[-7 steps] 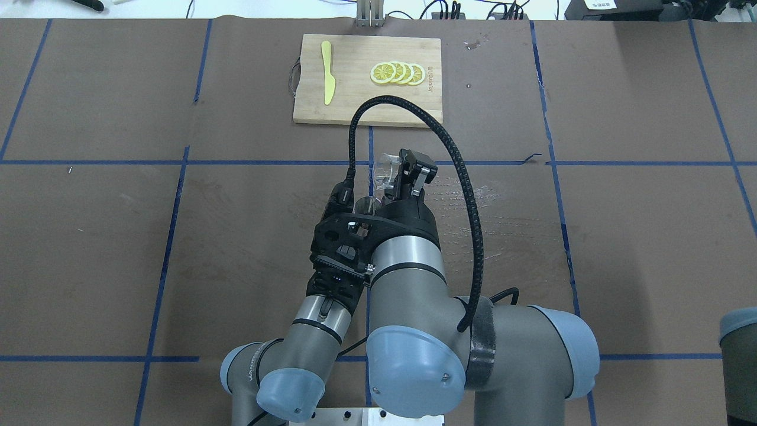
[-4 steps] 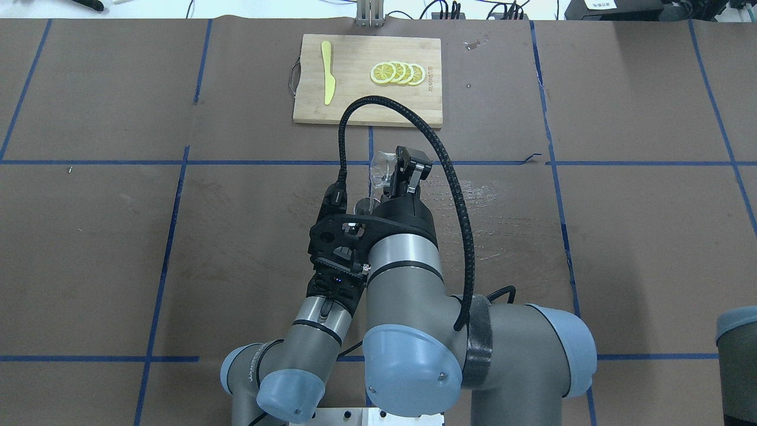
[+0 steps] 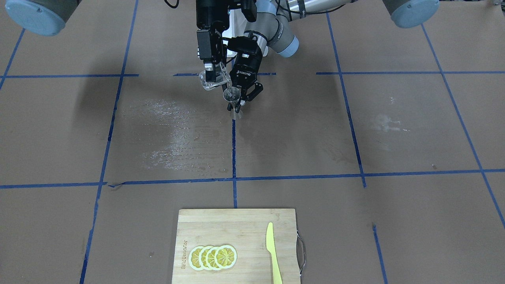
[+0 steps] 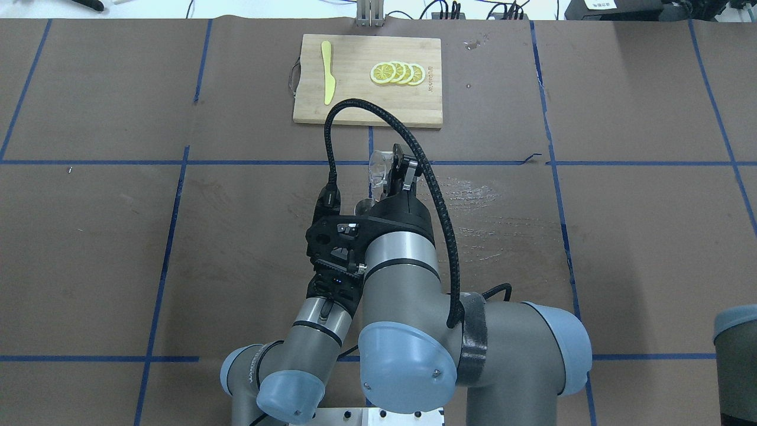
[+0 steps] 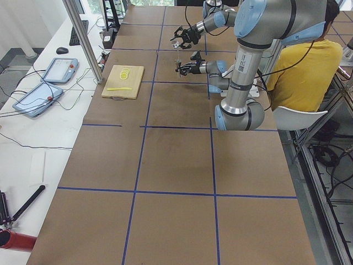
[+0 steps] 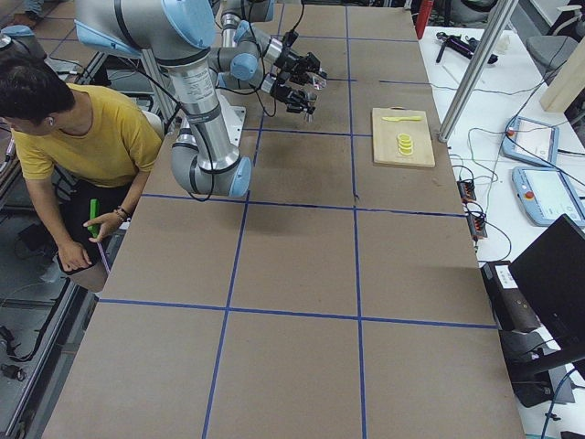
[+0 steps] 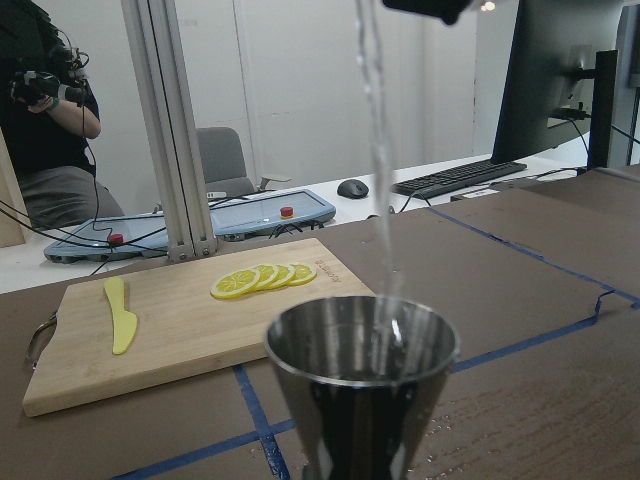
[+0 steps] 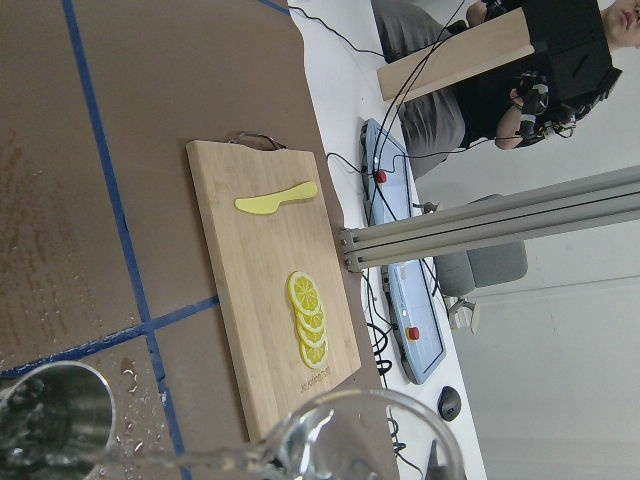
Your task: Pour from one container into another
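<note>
My right gripper [image 3: 212, 75] is shut on the clear glass beaker [image 3: 214, 81], which is tipped on its side above the table's middle. A thin stream of water [image 7: 378, 160] falls from the beaker's lip into the steel jigger [image 7: 360, 385]. My left gripper [image 3: 236, 105] is shut on the jigger [image 3: 232, 98] at its narrow waist and holds it upright just below the beaker. In the overhead view the beaker [image 4: 377, 168] shows beyond the right wrist, and only the jigger's rim [image 4: 363, 206] peeks out. The right wrist view shows the beaker's rim [image 8: 360, 440] and the jigger [image 8: 45, 420] with water splashing in.
A wooden cutting board [image 4: 355, 100] lies at the far side with lemon slices [image 4: 397, 73] and a yellow knife [image 4: 327, 71]. A wet patch [image 3: 165, 134] marks the brown paper by the grippers. A person in yellow [image 6: 82, 137] sits beside the robot.
The right wrist has rolled further, tipping the beaker more steeply toward the jigger, and its cable loop has swung to the left. The left arm holds still.
</note>
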Available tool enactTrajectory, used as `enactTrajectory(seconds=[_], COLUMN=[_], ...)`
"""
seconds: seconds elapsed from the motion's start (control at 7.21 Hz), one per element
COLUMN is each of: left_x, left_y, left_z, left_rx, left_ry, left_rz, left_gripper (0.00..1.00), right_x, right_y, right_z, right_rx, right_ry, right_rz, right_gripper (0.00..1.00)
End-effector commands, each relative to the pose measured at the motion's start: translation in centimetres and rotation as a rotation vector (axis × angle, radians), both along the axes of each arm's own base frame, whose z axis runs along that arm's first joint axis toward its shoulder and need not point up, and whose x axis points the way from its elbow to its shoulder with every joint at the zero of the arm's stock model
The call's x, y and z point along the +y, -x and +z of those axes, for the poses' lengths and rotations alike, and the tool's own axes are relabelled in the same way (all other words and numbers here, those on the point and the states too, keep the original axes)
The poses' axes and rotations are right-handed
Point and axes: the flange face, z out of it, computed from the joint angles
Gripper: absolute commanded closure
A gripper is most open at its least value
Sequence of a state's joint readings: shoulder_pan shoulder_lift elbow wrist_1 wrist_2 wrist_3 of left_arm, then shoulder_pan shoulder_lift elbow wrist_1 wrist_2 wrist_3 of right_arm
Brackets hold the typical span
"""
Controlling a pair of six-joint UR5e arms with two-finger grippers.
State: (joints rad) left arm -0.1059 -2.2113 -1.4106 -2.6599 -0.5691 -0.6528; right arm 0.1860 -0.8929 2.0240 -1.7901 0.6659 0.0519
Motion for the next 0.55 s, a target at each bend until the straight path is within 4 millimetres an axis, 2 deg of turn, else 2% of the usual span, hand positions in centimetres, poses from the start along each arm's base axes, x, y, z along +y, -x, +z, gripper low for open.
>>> enactTrajectory(seconds=[0.0, 0.14, 0.42], left_x=[0.01, 0.01, 0.02], left_y=[0.02, 0.06, 0.12], left_z=[0.03, -0.03, 0.0], left_rx=[-0.001, 0.001, 0.001], left_ry=[0.0, -0.001, -0.001], left_rz=[0.0, 0.0, 0.0], left_gripper=[1.0, 1.0, 1.0], right_x=[-0.01, -0.09, 0.16], right_y=[-0.02, -0.1, 0.05], right_z=[-0.12, -0.18, 0.28], right_rx=[-0.01, -0.041, -0.252], right_ry=[-0.001, 0.007, 0.092], right_rz=[0.008, 0.022, 0.106], right_gripper=[0.96, 0.95, 0.96])
